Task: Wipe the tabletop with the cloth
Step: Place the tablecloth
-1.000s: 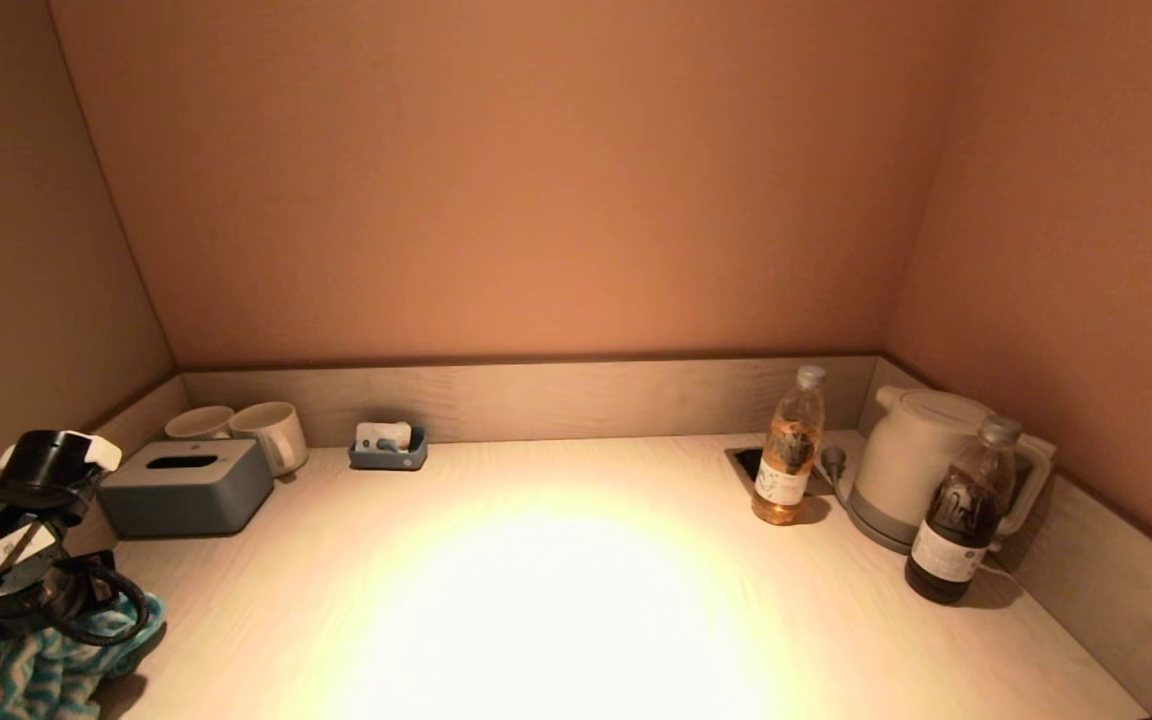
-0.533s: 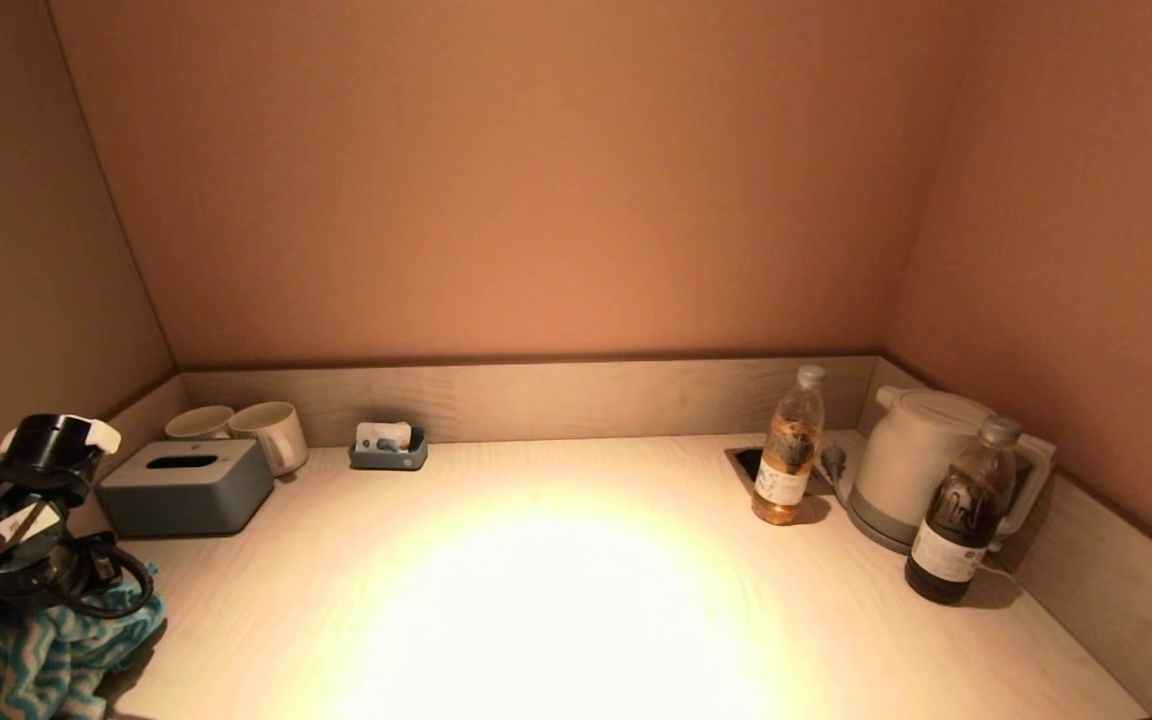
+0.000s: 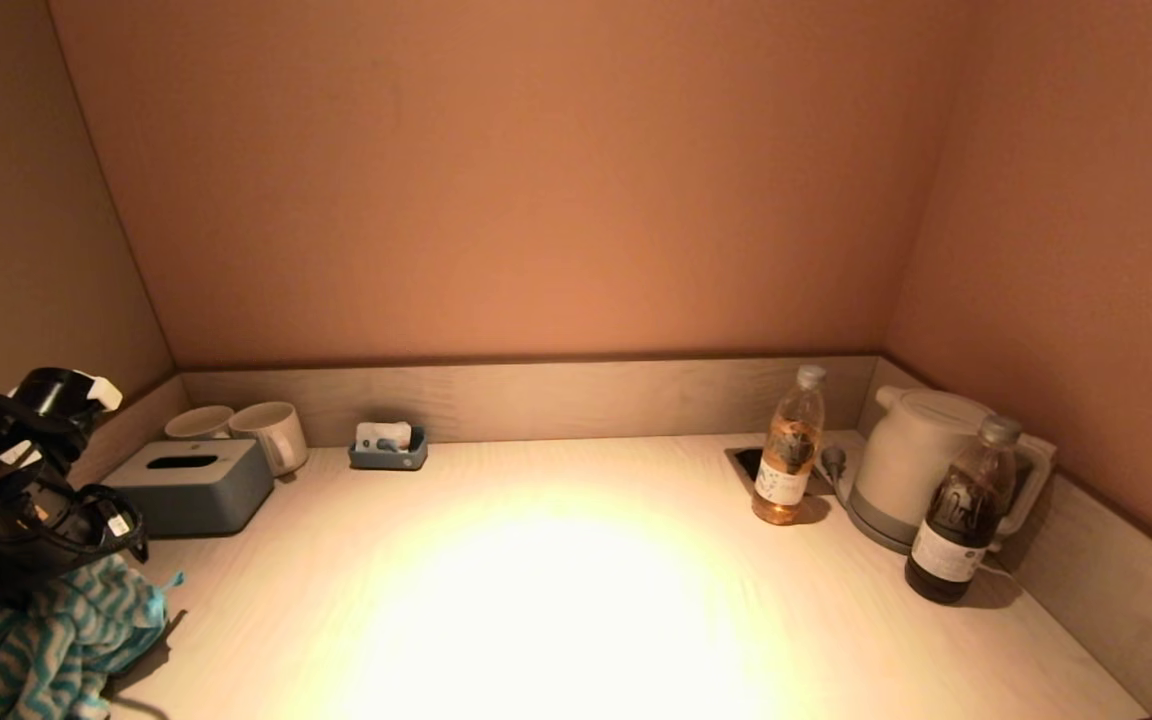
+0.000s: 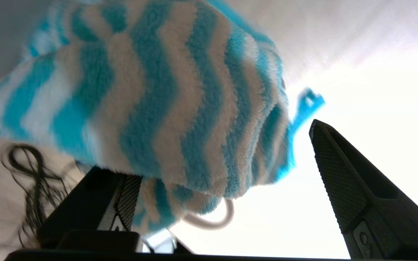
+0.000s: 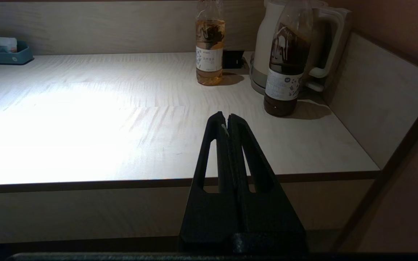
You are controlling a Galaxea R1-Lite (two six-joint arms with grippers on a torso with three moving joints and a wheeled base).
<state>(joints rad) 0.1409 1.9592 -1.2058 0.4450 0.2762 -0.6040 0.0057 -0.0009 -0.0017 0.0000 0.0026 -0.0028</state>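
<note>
- Two arms belong to this robot, but only the left one is over the tabletop (image 3: 556, 600); it sits at the near left corner.
- At that corner the left gripper (image 4: 216, 174) has its fingers spread wide, and the teal-and-white striped cloth (image 3: 31, 640) is bunched against one finger (image 4: 125, 195), while the other finger (image 4: 343, 181) stands apart from it.
- Just beyond the cloth, along the left side, sits a grey tissue box (image 3: 191, 485), with two white mugs (image 3: 271, 432) behind it near the far left corner.
- Further right, against the back ledge, is a small blue tray (image 3: 388, 452).
- Toward the far right stands a bottle of pale amber drink (image 3: 788, 460), then a white kettle (image 3: 911, 460), with a dark bottle (image 3: 961, 515) just in front of it.
- Off the near edge, the right gripper (image 5: 228, 125) is pinched together on nothing.
</note>
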